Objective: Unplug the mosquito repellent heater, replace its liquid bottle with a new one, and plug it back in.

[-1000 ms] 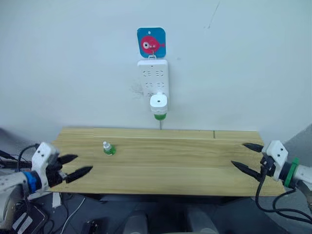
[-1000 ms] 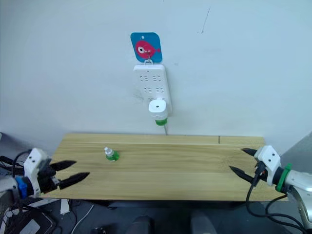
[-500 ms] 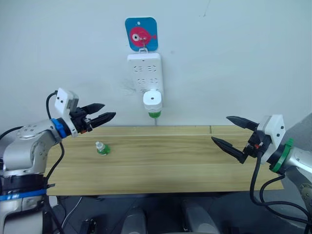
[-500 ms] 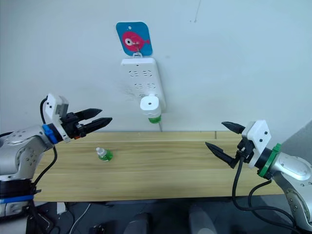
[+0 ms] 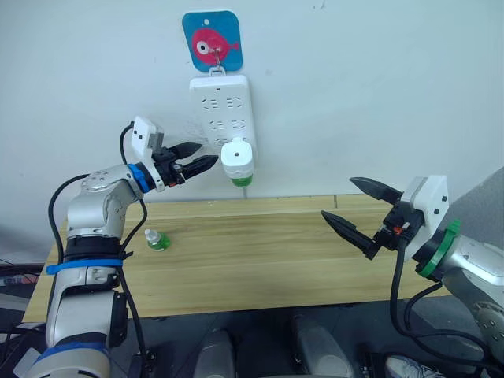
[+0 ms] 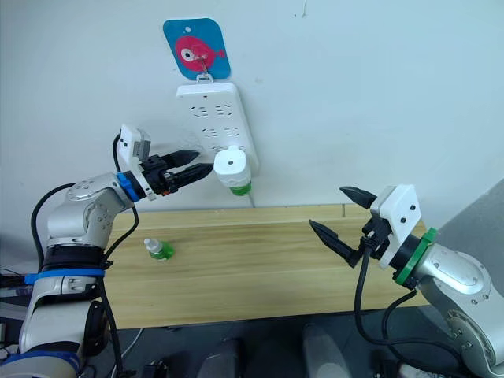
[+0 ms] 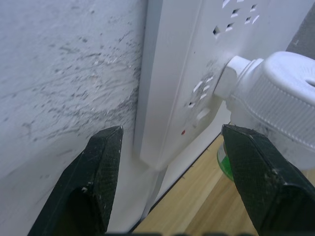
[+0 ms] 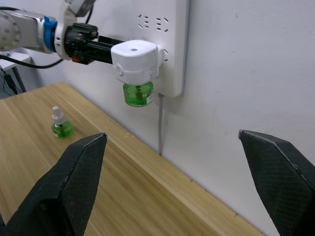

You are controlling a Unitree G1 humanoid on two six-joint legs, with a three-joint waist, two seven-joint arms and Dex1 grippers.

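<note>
The white mosquito repellent heater point(image 5: 237, 156) is plugged into the wall power strip point(image 5: 221, 110), with a green liquid bottle point(image 5: 241, 180) screwed in underneath. A second small green bottle point(image 5: 156, 240) stands on the wooden table point(image 5: 260, 252) at the left. My left gripper point(image 5: 201, 157) is open, raised to the wall just left of the heater, its fingertips point(image 7: 101, 167) near the strip's edge. My right gripper point(image 5: 350, 206) is open above the table's right side, empty, pointing toward the heater point(image 8: 134, 59).
A blue card with a red fish point(image 5: 211, 43) hangs above the power strip. The strip's cable point(image 8: 160, 125) drops behind the table's back edge. Black cables hang from both arms.
My left arm has risen and swung right, bringing its gripper close to the heater's left side. My right gripper moved slightly left. The camera has shifted too.
</note>
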